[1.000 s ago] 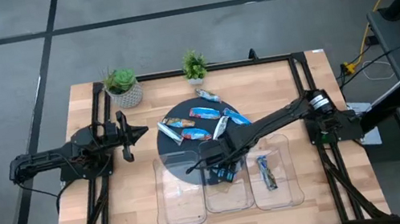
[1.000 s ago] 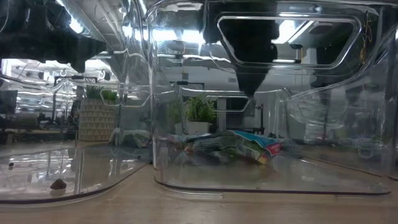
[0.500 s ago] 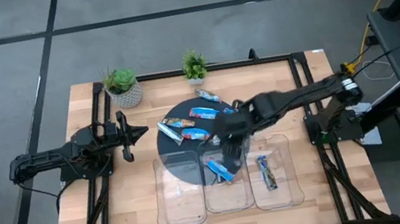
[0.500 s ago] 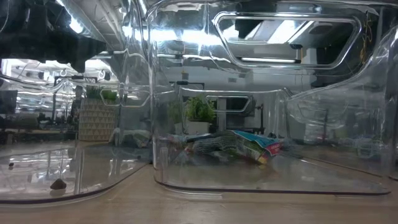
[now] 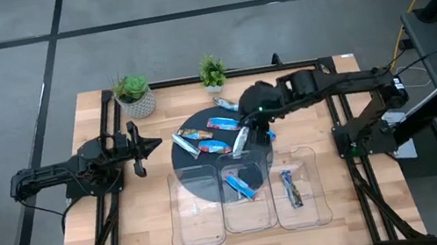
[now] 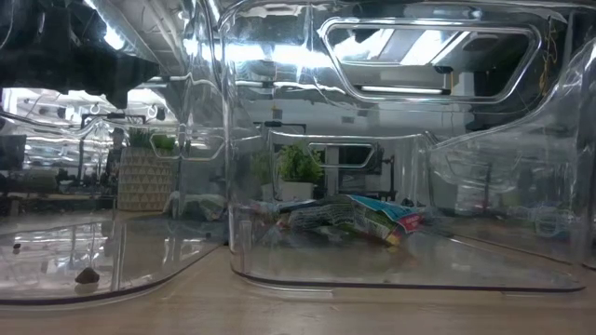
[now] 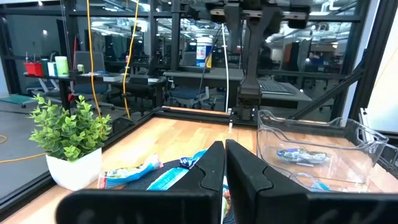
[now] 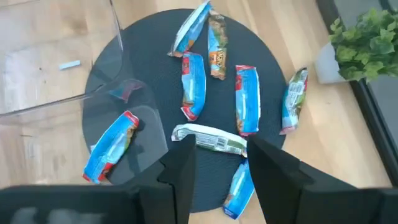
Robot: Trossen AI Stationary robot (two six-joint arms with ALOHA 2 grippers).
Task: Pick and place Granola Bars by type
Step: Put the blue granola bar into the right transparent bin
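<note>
Several granola bars (image 5: 214, 147) lie flat on a round dark mat (image 5: 185, 159): blue ones (image 8: 193, 84), a brownish one (image 8: 216, 43) and a silvery one (image 8: 208, 138). A greenish bar (image 8: 295, 99) lies on the wood beside the mat. One blue bar (image 5: 239, 183) lies in the middle clear tray (image 5: 247, 215), and another bar (image 5: 290, 189) in the right tray (image 5: 309, 210). My right gripper (image 8: 217, 152) hangs open high over the mat, slanting down, with nothing between its fingers. At the table's left my left gripper (image 5: 155, 144) waits, shut and level.
The left clear tray (image 5: 197, 215) holds no bar. Two potted plants (image 5: 133, 92) (image 5: 212, 72) stand at the far edge. A black frame (image 5: 119, 192) runs along the table's sides. In the low view the bar (image 6: 372, 219) shows through the tray walls.
My right gripper has risen out of the middle tray and gone toward the far edge, over the dark mat, rolling as it went. A blue bar stays lying in the middle tray.
</note>
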